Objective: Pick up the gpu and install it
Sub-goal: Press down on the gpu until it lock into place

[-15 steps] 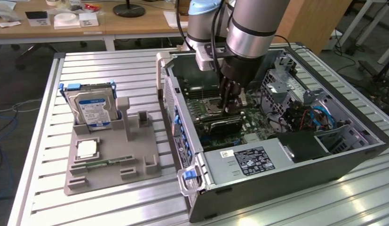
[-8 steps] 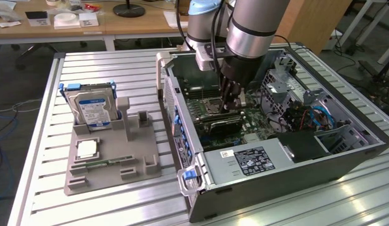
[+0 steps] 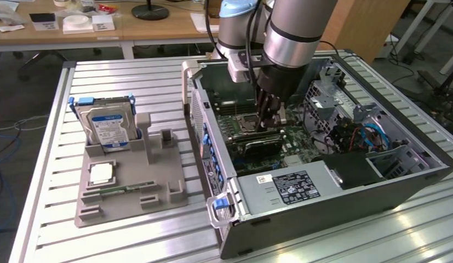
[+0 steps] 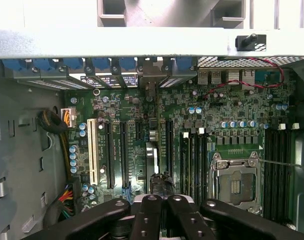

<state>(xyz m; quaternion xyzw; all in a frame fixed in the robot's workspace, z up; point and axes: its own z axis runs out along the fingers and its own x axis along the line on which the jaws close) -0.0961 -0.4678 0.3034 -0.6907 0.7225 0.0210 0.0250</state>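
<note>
Gpu [image 4: 152, 160] stands on edge right under my gripper [image 4: 162, 200], inside the open computer case [image 3: 321, 213]. My fingers are drawn fully together over the card's near end. I cannot tell whether they nip its top edge or only bear on it.

The card runs away from me along a long slot in the green motherboard [image 4: 231, 115]. Its far end reaches toward the rear bracket bays under the row of blue latches [image 4: 102, 64].

Doing this well, as I judge it, means keeping the card upright and in line with the slot for its whole length. Any push should go straight down and evenly, so that neither end rides high. The metal end bracket has to meet its own bay, not the neighbouring one. I should also keep my fingers off the processor socket [image 4: 235, 182], which lies just beside my line of work and could be damaged.

Outside the case, toward the exterior view's left, the grey parts stand [image 3: 131, 186] holds the hard drive [image 3: 108, 127] upright, well apart from the job.
</note>
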